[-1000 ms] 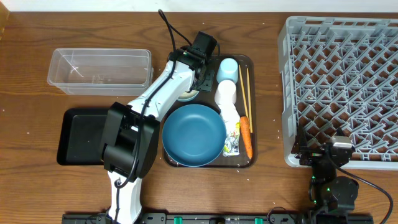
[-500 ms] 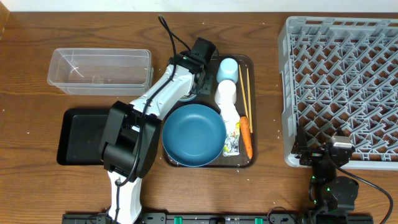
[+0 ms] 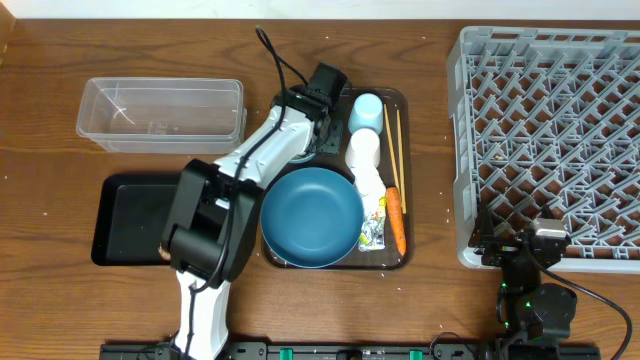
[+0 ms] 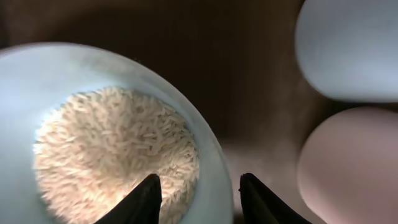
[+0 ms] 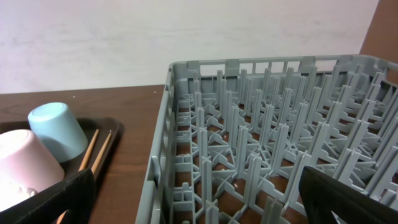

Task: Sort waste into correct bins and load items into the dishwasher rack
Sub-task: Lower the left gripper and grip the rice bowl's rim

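Overhead, the left arm reaches across the brown serving tray (image 3: 388, 260). From the left wrist, the left gripper (image 4: 199, 186) straddles the rim of the small pale-blue bowl (image 4: 93, 62), one finger over the loose white rice (image 4: 106, 149); whether it pinches cannot be told. From the right wrist, the right gripper (image 5: 205, 196) gapes wide and empty beside the dishwasher rack (image 5: 261, 112).

White rice (image 4: 115, 149) is contained in the upright pale-blue bowl (image 4: 74, 68). The light-blue cup (image 4: 348, 46) and whitish-pink cup (image 4: 351, 165) are placed just beside it; carrot (image 3: 397, 220) and wrapper (image 3: 373, 228) are found beside the dark-blue plate (image 3: 312, 217).
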{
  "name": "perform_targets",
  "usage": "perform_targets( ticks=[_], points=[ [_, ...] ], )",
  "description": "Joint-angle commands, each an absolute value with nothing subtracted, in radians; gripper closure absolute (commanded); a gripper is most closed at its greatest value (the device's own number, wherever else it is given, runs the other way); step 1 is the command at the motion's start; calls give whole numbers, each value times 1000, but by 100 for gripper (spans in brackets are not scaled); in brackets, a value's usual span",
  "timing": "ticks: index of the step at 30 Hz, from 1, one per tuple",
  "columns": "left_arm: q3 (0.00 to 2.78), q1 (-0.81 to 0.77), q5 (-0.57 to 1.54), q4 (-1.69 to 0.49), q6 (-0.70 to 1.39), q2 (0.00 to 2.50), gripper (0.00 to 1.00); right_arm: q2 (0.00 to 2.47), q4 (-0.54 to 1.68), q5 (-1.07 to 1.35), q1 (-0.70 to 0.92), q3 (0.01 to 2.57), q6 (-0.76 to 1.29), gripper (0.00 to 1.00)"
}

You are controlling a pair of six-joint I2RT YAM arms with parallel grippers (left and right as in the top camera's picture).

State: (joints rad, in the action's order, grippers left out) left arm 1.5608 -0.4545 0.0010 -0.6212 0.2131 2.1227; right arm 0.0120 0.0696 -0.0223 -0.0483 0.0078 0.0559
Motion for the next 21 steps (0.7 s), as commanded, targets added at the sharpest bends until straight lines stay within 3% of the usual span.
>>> perform_targets(
  ticks=[1, 9, 21],
  points=[
    [1555, -458, 4, -620, 223, 2151, 58, 7, 72, -26, -59, 6, 54, 1],
    [1555, -458, 4, -608, 223, 2149, 64, 7, 72, -26, -59, 6, 54, 1],
    [1556, -458, 4, -609, 223, 2102, 64, 7, 72, -26, -59, 6, 54, 1]
  ],
)
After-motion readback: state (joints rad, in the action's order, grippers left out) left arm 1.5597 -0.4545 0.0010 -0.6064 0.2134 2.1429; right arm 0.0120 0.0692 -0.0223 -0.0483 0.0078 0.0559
